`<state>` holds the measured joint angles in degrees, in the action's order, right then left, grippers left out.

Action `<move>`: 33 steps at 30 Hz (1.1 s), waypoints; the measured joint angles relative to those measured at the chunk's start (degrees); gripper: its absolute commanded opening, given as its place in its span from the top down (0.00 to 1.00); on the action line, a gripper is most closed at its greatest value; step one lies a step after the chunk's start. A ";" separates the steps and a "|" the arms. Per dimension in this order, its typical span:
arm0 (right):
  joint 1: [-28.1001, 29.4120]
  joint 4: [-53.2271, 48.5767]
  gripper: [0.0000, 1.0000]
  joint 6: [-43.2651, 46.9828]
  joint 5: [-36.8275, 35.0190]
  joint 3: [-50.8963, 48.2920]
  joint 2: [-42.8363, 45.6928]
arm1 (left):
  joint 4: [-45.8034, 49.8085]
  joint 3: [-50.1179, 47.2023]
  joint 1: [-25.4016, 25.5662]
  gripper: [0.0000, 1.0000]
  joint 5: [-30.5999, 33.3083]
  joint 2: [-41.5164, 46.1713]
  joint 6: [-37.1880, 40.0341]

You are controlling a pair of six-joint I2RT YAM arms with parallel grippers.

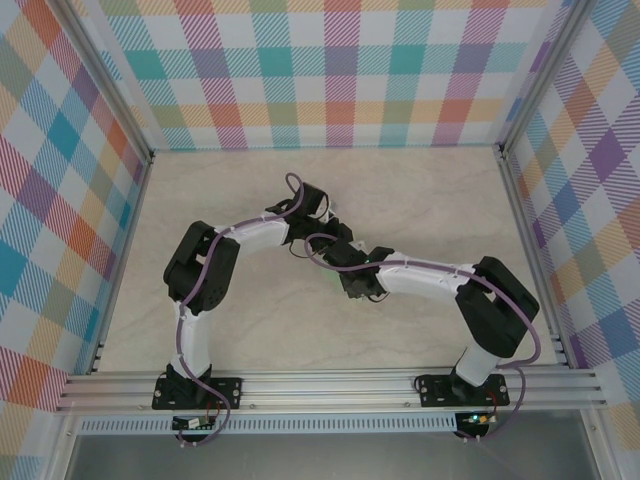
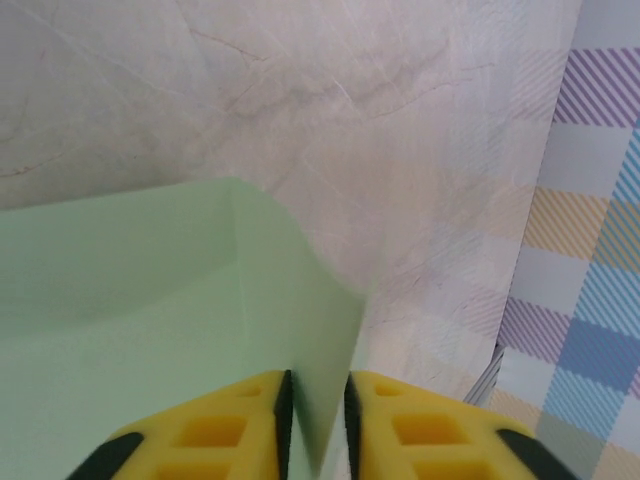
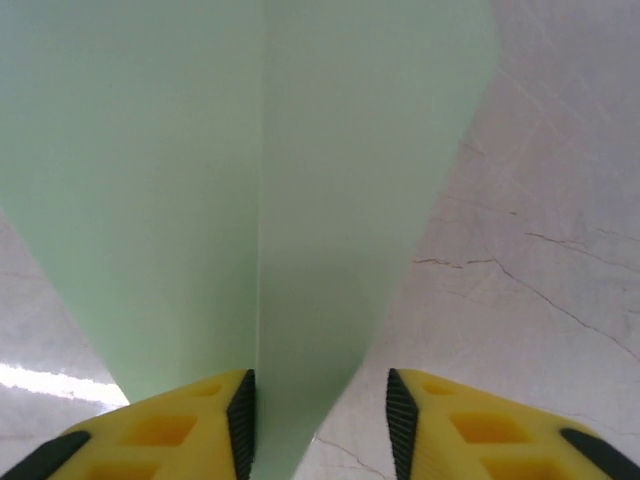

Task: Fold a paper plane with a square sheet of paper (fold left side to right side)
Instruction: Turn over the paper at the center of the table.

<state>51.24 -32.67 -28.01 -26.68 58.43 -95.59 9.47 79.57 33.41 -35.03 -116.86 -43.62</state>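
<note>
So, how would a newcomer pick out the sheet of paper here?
Inside the plaid walls, find the middle of the marble-look table, where both arms meet. The sheet of paper is there: thin, creased, and the only pale green thing beside yellow fingers.

Soft, even, bright light from above leaves only faint shadows on the table (image 1: 420,200). In the right wrist view a white glare streak crosses it, and the paper (image 3: 200,180) looks slightly blurred close up.

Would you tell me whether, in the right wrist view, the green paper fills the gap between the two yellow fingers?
No: the green paper lies by one finger, bare table showing beside the other.
</note>
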 measured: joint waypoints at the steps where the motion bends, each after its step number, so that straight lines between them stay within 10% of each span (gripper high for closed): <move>1: -0.02 0.00 0.69 0.00 -0.28 0.13 -0.24 | 0.31 0.17 0.00 0.63 0.00 0.00 0.26; 23: -2.21 0.22 0.93 0.07 -0.24 -1.40 1.44 | 8.72 -7.85 -11.87 0.34 1.95 18.36 7.02; 33: -18.62 12.41 0.96 1.46 23.08 -13.05 21.18 | 11.69 -15.04 -15.76 0.18 5.42 32.48 9.64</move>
<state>32.62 -20.25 -26.55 -3.60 45.39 -74.41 21.17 64.53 17.65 -29.61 -84.38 -33.98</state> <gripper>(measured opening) 0.049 0.786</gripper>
